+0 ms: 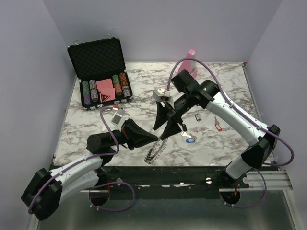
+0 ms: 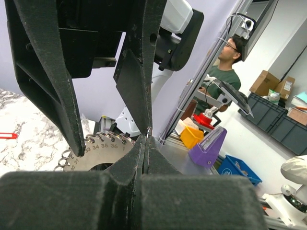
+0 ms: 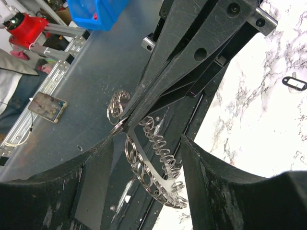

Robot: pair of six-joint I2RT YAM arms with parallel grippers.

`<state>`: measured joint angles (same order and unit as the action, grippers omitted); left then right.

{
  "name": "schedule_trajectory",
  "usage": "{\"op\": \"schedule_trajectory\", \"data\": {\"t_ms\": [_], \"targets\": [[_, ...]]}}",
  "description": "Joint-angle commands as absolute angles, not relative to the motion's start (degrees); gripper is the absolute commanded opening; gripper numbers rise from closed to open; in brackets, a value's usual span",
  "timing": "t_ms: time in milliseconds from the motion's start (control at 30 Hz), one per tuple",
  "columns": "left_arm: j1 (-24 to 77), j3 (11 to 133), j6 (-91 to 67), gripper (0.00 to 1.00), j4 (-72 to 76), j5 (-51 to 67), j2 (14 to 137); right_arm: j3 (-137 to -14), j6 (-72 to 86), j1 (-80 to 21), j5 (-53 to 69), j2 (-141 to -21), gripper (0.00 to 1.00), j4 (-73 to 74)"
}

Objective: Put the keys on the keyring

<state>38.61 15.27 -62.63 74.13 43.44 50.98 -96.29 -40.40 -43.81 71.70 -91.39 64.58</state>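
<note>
Now L hand [image 2: 145, 141] clamped on keyring [image 2: 96, 149] loop; R hand [image 3: 146, 143] part-open, straddling ring.

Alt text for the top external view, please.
The left pincer, shut, holds the toothed grey keyring edge-on at the front edge of the marble table, with the open right pincer pointing down at it. A blue-tagged key, a red-tagged key and a black-tagged key lie to the right; an open poker chip case sits back left.
</note>
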Motion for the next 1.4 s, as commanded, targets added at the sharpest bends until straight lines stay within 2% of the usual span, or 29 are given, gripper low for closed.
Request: {"op": "schedule_trajectory", "data": {"t_ms": [0,300,500,600,1100,1367], "targets": [[38.4,15.5,-61.5,0.00,85.3,42.6,49.7,-94.8,-37.5,-43.8,72.4,-91.1,0.66,61.6],[38.3,15.2,-61.3,0.00,85.2,42.5,49.6,-94.6,-36.3,-43.8,71.9,-90.8,0.65,60.8],[38.3,14.9,-58.6,0.00,80.6,43.2,47.2,-97.1,-44.0,-43.7,72.2,-90.5,0.72,67.8],[38.3,15.0,-57.0,0.00,77.9,43.3,45.7,-97.2,-45.3,-43.8,72.9,-90.6,0.72,68.8],[38.4,15.3,-56.3,0.00,77.5,42.5,47.5,-98.0,-38.7,-43.8,74.7,-92.5,0.72,64.2],[38.4,15.1,-56.1,0.00,77.7,41.8,48.2,-97.8,-37.1,-43.8,74.7,-92.8,0.75,62.9]]}}
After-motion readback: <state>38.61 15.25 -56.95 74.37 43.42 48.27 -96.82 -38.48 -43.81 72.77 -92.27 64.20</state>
